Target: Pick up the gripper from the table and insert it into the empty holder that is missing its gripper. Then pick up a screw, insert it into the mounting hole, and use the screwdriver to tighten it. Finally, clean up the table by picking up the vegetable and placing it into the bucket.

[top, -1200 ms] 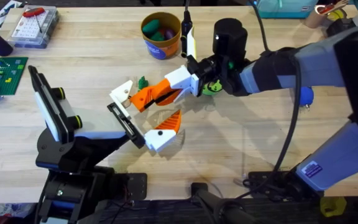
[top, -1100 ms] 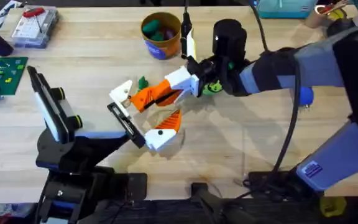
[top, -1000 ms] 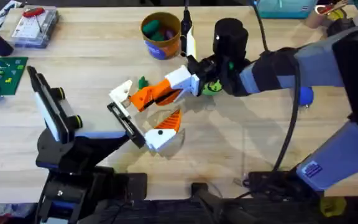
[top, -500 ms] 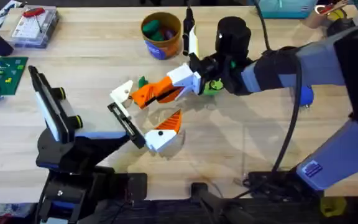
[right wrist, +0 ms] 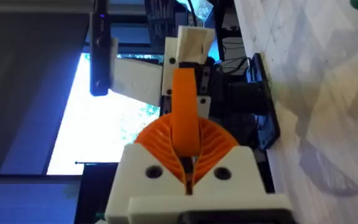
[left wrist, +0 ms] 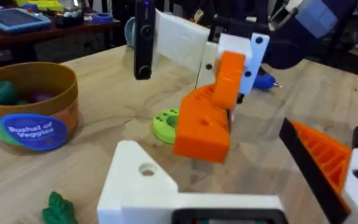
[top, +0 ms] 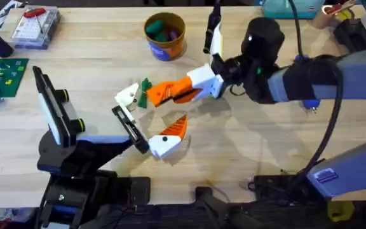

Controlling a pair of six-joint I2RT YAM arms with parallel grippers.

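My right gripper [top: 170,93] has its long orange-white jaws shut on the gripper [top: 129,97], a small orange finger. It holds it well above the table beside the holder [top: 129,122], the flat black bracket on the left arm's tip. In the right wrist view the gripper [right wrist: 188,50] sticks out past the shut jaws. My left gripper [top: 150,118] is open, with only its black-dotted twin finger [top: 168,136] mounted. A green vegetable [top: 145,84] lies on the table. The bucket [top: 164,35] stands at the back with vegetables inside.
A clear parts box [top: 34,27] with a red screwdriver [top: 34,12] on it sits at the back left, above a green brick plate [top: 2,71]. A teal box [top: 291,7] is at the back right. A green disc [left wrist: 165,125] lies under the right arm.
The right arm has drawn back to the right and risen, its wrist now farther from the bucket. The held gripper has shifted only slightly beside the holder. The left arm is still.
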